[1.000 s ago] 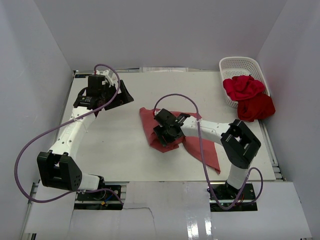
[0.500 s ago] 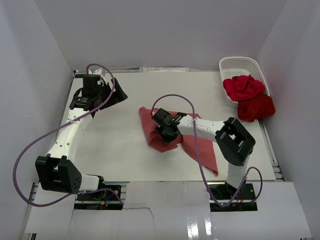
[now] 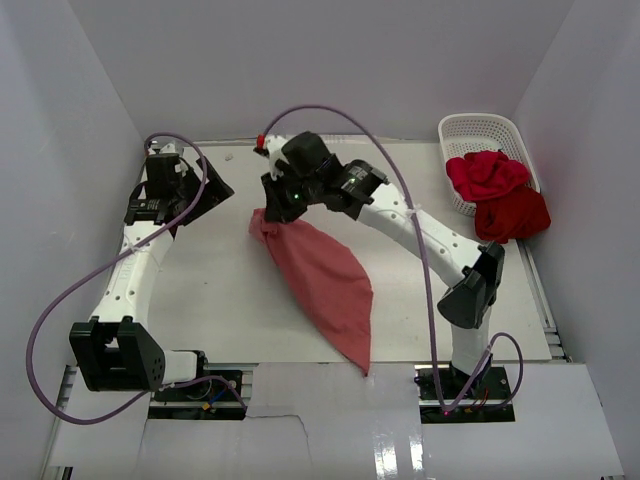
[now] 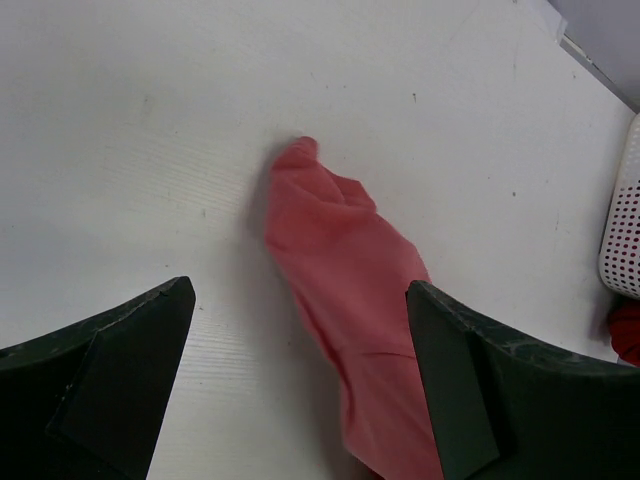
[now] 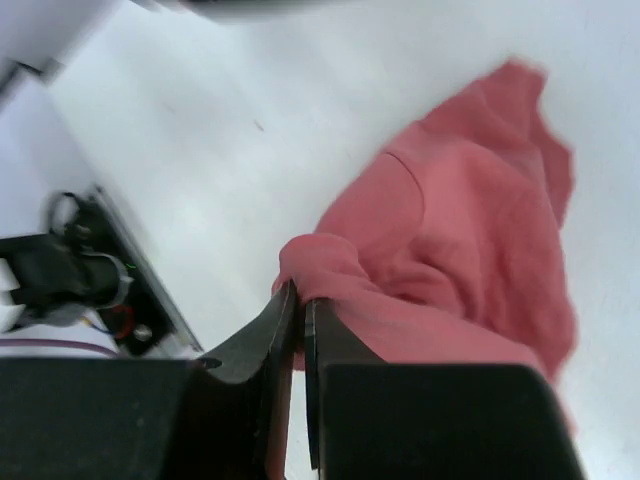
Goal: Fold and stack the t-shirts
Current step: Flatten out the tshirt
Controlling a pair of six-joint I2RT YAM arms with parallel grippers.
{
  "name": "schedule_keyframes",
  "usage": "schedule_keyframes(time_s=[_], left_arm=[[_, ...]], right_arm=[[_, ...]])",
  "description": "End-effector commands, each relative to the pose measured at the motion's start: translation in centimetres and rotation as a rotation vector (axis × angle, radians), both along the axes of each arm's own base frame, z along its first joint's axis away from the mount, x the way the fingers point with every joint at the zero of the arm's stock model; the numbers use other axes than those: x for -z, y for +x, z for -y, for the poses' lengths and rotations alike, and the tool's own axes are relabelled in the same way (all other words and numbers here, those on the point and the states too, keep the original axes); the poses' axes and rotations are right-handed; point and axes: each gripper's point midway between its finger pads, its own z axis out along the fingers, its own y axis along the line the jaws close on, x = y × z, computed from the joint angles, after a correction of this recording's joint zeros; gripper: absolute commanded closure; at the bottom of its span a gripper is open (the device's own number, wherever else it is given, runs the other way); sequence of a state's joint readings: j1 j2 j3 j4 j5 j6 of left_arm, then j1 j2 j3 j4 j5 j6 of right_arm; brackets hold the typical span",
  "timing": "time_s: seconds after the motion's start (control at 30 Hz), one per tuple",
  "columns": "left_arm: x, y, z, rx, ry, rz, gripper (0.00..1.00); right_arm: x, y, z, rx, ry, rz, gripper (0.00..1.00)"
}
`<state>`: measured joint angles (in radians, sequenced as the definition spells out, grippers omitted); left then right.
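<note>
The dusty salmon-red t-shirt (image 3: 322,280) hangs in a long bunch from my right gripper (image 3: 268,212), which is shut on a fold at its top end (image 5: 320,262). Its lower tip reaches the table's near edge. In the right wrist view the gripper (image 5: 300,296) pinches the cloth between closed fingers. My left gripper (image 3: 203,192) stands open at the far left, apart from the shirt. The left wrist view shows the shirt (image 4: 350,260) ahead of the open gripper (image 4: 300,290). A bright crimson t-shirt (image 3: 487,174) and a darker red one (image 3: 513,215) lie at the basket.
The white lattice basket (image 3: 480,128) stands at the far right corner, with the darker red shirt spilling over its near rim; its edge (image 4: 622,215) shows in the left wrist view. White walls close in the table on three sides.
My right gripper shut on the salmon shirt and raised it toward the far left, pulling the crumpled heap into a long hanging bunch. The left arm swung a little further left, still open.
</note>
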<state>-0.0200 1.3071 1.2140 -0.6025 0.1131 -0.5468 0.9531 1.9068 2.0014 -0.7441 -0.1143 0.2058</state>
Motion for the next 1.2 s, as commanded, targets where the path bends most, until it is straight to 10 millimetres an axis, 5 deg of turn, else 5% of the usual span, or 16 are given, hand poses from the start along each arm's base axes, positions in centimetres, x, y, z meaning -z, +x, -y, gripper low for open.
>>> schedule_keyframes(time_s=[0.0, 0.03, 0.07, 0.1, 0.13, 0.23, 0.3, 0.43, 0.53, 0.57, 0.63, 0.67, 0.7, 0.87, 1.03, 1.17], left_arm=[[-1.0, -0.6, 0.2, 0.000, -0.022, 0.032, 0.02], [-1.0, -0.6, 0.2, 0.003, -0.016, 0.034, 0.02], [-1.3, -0.6, 0.1, -0.001, -0.012, 0.042, 0.02], [-1.3, -0.7, 0.0, -0.001, -0.008, 0.043, 0.02], [-1.5, -0.7, 0.0, 0.001, -0.004, 0.050, 0.02], [-1.5, -0.7, 0.0, 0.004, -0.004, 0.050, 0.02], [-1.3, -0.6, 0.1, 0.007, -0.003, 0.047, 0.02], [-0.8, -0.5, 0.2, 0.017, -0.004, 0.040, 0.02], [-0.7, -0.5, 0.4, 0.029, -0.006, 0.041, 0.02], [-0.6, -0.6, 0.4, 0.034, -0.007, 0.038, 0.02], [-0.6, -0.5, 0.4, 0.037, -0.006, 0.041, 0.02], [-0.7, -0.6, 0.4, 0.038, -0.004, 0.043, 0.02], [-0.7, -0.6, 0.4, 0.042, -0.002, 0.044, 0.02], [-0.4, -0.7, 0.8, 0.061, -0.010, 0.040, 0.02], [1.0, -1.3, 1.0, 0.070, -0.020, 0.010, 0.02], [2.2, -1.8, 0.2, 0.003, -0.015, -0.014, 0.02]], right_arm=[[-9.2, -0.1, 1.8, -0.060, 0.172, 0.060, 0.92], [-9.6, 2.8, 4.0, 0.017, 0.189, 0.069, 0.92], [-11.4, 3.3, 6.1, 0.064, 0.237, 0.076, 0.92], [-11.6, 6.3, 9.5, 0.160, 0.262, 0.084, 0.92], [-11.3, 7.1, 10.9, 0.180, 0.294, 0.068, 0.92], [-6.7, 9.8, 15.9, 0.296, 0.261, 0.011, 0.92], [-1.8, 10.7, 18.6, 0.394, 0.158, -0.050, 0.92], [5.3, 10.7, 22.4, 0.532, 0.004, -0.112, 0.91], [9.8, 9.6, 23.7, 0.562, -0.115, -0.179, 0.71], [10.6, 9.5, 24.1, 0.579, -0.147, -0.178, 0.51], [11.5, 8.9, 24.0, 0.576, -0.183, -0.137, 0.29], [10.6, 8.6, 23.7, 0.552, -0.173, -0.091, 0.07], [10.4, 7.9, 22.4, 0.510, -0.172, -0.068, 0.04], [9.6, 6.1, 20.0, 0.448, -0.252, 0.038, 0.03], [9.0, 4.0, 14.4, 0.288, -0.181, 0.058, 0.06], [11.0, 4.4, 10.8, 0.217, -0.210, 0.065, 0.09]])
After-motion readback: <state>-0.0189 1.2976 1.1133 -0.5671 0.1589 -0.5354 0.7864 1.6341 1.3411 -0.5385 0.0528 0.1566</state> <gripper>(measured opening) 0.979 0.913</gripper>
